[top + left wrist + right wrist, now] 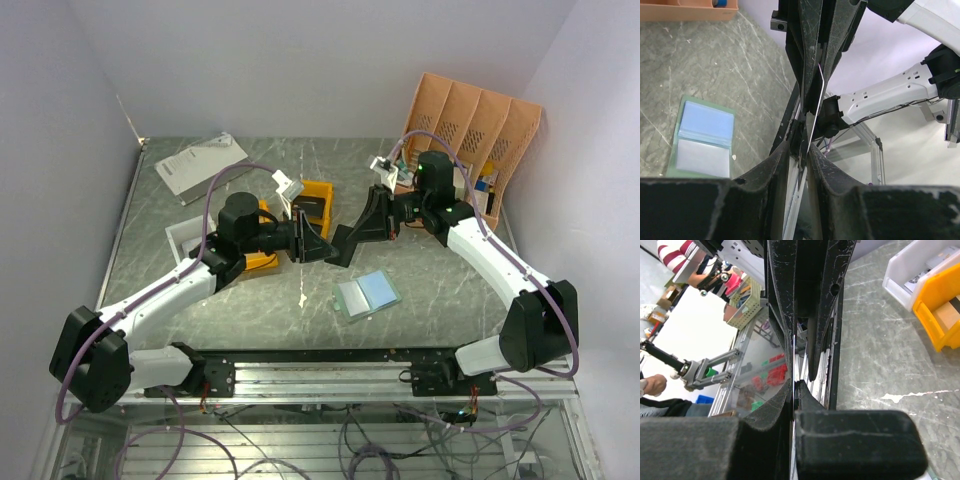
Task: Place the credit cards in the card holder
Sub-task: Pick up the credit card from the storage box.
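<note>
Left gripper (322, 247) and right gripper (355, 238) meet in mid-air, the right clenched on one thin card (813, 107), the left not yet closed on it. The holder (367, 294) lies open below.

Card holder (367, 294) – grey-green edge, light blue inside; table (300, 160) – grey marbled; bin (325, 188) yellow; organiser (470, 120) peach.

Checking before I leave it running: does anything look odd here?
The card, pinched in mid-air by the right hand, looks slightly bowed. A white smear marks the table near the open card holder.
</note>
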Action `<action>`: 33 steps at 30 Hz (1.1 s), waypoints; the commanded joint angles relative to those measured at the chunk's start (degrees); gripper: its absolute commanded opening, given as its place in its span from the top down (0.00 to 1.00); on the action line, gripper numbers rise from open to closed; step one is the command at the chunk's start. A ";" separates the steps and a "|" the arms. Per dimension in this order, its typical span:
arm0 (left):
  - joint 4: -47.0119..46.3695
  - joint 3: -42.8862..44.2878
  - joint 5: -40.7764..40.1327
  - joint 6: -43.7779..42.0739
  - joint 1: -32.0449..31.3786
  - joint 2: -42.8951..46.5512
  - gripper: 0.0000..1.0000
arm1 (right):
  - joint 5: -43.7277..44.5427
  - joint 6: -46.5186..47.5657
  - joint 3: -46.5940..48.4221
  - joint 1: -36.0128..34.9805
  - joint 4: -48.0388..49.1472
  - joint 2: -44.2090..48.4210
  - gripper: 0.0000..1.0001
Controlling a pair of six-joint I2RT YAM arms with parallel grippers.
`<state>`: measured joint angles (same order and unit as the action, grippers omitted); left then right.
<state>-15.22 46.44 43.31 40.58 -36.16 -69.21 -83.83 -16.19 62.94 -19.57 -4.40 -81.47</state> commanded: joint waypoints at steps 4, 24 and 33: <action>-3.52 -0.12 0.99 1.00 -0.73 -0.23 0.70 | -1.34 -2.70 -0.42 -0.12 3.22 0.97 1.00; -8.82 -19.06 -11.20 12.54 -1.30 14.28 0.93 | 39.21 61.46 0.63 4.48 -37.25 13.18 0.27; -8.51 -23.42 -18.05 18.67 -4.31 17.90 0.93 | 54.76 100.53 -14.82 4.67 -43.80 13.37 0.33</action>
<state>-20.99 23.97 30.50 55.75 -38.17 -51.35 -37.36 61.47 52.21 -14.96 -43.72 -67.57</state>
